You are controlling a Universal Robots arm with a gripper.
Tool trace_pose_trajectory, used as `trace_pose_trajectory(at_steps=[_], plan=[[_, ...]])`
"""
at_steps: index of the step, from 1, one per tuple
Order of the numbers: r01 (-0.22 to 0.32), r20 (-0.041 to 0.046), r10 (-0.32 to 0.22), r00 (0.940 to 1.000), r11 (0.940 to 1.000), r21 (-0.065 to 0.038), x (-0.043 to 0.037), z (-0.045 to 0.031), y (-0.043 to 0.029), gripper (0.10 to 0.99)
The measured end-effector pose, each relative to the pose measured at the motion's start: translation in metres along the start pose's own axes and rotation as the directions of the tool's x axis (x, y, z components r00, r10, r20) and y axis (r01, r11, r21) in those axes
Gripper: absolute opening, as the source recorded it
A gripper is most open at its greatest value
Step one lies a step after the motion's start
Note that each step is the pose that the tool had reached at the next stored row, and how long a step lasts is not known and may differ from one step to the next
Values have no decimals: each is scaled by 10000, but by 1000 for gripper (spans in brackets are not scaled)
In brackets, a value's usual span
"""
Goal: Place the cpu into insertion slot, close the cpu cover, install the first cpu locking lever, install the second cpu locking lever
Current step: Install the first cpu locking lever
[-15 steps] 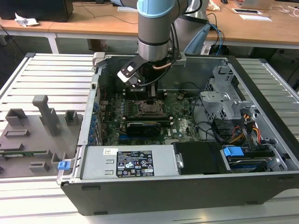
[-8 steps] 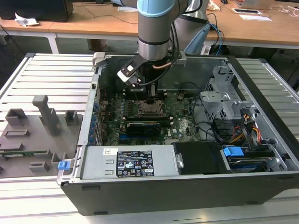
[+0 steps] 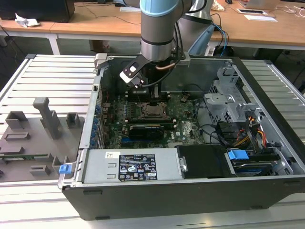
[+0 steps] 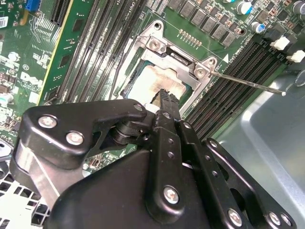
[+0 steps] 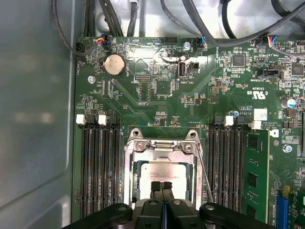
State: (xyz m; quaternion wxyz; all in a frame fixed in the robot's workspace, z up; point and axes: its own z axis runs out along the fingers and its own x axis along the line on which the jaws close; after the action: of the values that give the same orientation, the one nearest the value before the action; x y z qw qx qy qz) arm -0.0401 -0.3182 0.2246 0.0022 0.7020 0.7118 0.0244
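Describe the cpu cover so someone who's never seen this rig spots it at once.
Inside the open computer case, find the green board and its two banks of long black memory slots. Between them lies the cpu cover: a silver metal frame whose square window shows the chip, at the tips of the gripper. Its neighbours are black and narrow.

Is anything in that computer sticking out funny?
Yes. A thin metal locking lever angles away from the cpu cover, out over the memory slots, rather than lying alongside it. The cpu top looks smeared too.
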Motion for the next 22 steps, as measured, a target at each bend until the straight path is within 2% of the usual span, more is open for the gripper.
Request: trace_pose_trajectory(at_steps=[22], plan=[[-2,0,2,10000,10000,1,1,-47,2,106]])
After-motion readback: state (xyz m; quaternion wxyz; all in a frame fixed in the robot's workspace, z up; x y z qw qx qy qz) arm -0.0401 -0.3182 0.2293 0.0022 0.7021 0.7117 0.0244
